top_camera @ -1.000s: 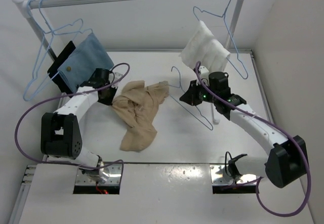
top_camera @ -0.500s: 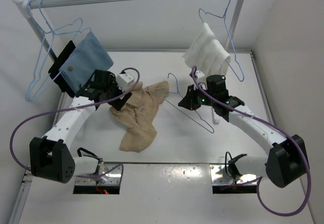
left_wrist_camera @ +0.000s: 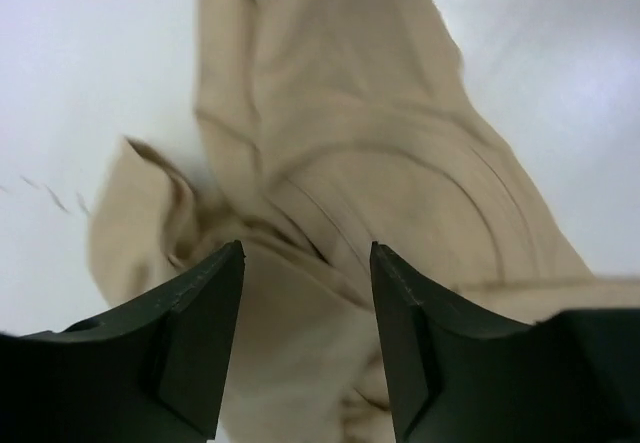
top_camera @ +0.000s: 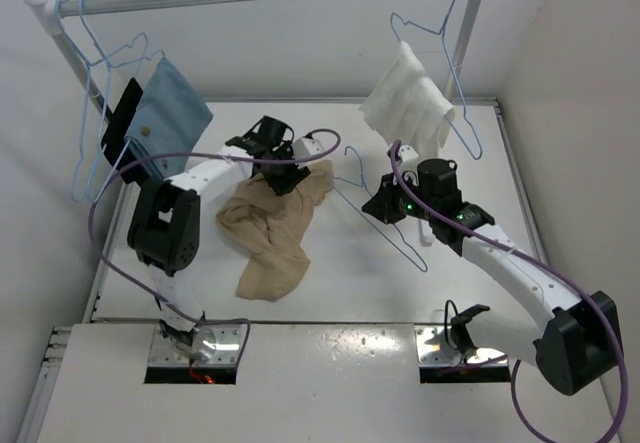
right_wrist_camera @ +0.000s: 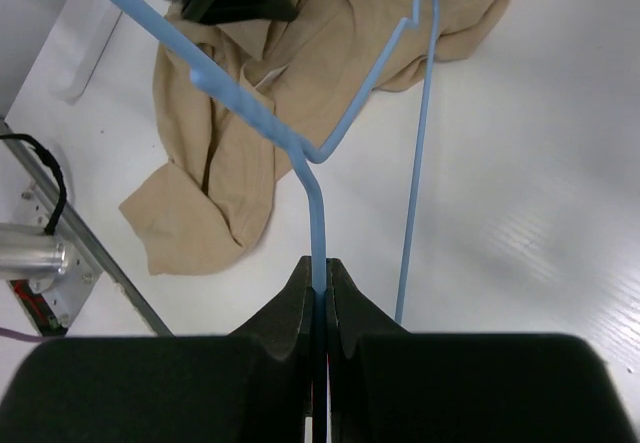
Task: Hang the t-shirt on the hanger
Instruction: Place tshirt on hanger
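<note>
The tan t-shirt (top_camera: 268, 231) lies crumpled on the white bench (top_camera: 340, 288), left of centre. The left pincer (left_wrist_camera: 305, 255) hangs over its far end, jaws apart with nothing between them. To the right, the right pincer (right_wrist_camera: 320, 281) is clamped on the pale-blue wire hanger (right_wrist_camera: 250, 110), whose left shoulder points toward the shirt.

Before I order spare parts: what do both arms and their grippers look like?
Both the left arm and right arm have white shells, black joints and a looping purple cable. The left gripper and right gripper have dark, wedge-shaped fingers.
</note>
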Controlling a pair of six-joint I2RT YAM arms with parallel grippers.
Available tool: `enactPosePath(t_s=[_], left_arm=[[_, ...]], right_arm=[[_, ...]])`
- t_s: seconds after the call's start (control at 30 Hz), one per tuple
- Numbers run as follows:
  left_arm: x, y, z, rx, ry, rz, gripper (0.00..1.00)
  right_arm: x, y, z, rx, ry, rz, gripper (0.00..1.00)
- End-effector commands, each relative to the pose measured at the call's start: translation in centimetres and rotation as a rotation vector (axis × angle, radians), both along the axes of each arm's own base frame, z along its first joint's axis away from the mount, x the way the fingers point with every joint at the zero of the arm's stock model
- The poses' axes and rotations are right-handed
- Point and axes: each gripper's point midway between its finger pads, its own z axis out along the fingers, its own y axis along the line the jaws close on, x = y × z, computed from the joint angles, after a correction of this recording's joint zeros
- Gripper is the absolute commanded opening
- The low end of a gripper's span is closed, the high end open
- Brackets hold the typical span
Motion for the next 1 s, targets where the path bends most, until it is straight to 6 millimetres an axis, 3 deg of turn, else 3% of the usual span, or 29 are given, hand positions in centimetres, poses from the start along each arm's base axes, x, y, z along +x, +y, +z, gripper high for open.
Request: enactPosePath(t_s=[0.0, 0.07, 0.1, 0.2, 0.3, 0.5, 0.6, 0.67, 0.7, 0.73, 0.77, 0.93, 0.97], left_arm=[[3.6, -1.5, 1.9, -0.016, -0.098, -0.039, 0.59], [4.5, -1.8, 1.5, -0.011, -0.101, -0.046, 0.54], [4.7, -1.9, 0.1, 0.000, -0.074, -0.047, 0.52], [5.1, -1.4, -1.6, 0.041, -0.048, -0.018, 0.42], [4.9, -0.5, -2.5, 0.071, -0.030, -0.021, 0.41], [5.1, -0.4, -3.6, 0.088, -0.015, -0.015, 0.42], [4.4, -1.0, -3.8, 0.058, 0.019, -0.041, 0.42], [3.6, -1.5, -4.0, 0.029, 0.052, -0.065, 0.34], [3.3, -1.6, -4.1, 0.024, 0.063, -0.070, 0.25], [3.5, -1.3, -3.5, 0.014, 0.058, -0.048, 0.04], [3.4, -1.5, -2.7, -0.015, 0.060, -0.020, 0.00], [3.5, -3.5, 2.2, -0.166, 0.058, 0.047, 0.00], [3.8, -4.3, 4.2, -0.220, 0.050, 0.063, 0.00]], right_arm=[[0.5, -0.3, 2.0, 0.028, -0.078, -0.040, 0.00], [0.5, -0.5, 2.4, 0.030, -0.092, -0.048, 0.00], [0.6, -0.6, 2.7, 0.031, -0.102, -0.056, 0.00], [0.4, -0.9, 2.2, 0.012, -0.091, -0.060, 0.00], [0.7, -1.0, 3.1, 0.004, -0.120, -0.061, 0.00], [1.1, -0.8, 3.4, -0.002, -0.129, -0.056, 0.00], [1.2, -0.8, 3.1, -0.007, -0.119, -0.056, 0.00], [1.2, -0.6, 3.5, 0.001, -0.126, -0.048, 0.00], [1.2, -0.6, 3.5, 0.001, -0.126, -0.048, 0.00], [1.2, -0.6, 3.5, 0.001, -0.126, -0.048, 0.00], [1.2, -0.6, 3.5, 0.001, -0.126, -0.048, 0.00], [0.4, 0.5, 3.6, 0.019, -0.123, 0.049, 0.00], [-0.3, 0.8, 2.9, 0.021, -0.086, 0.080, 0.00]])
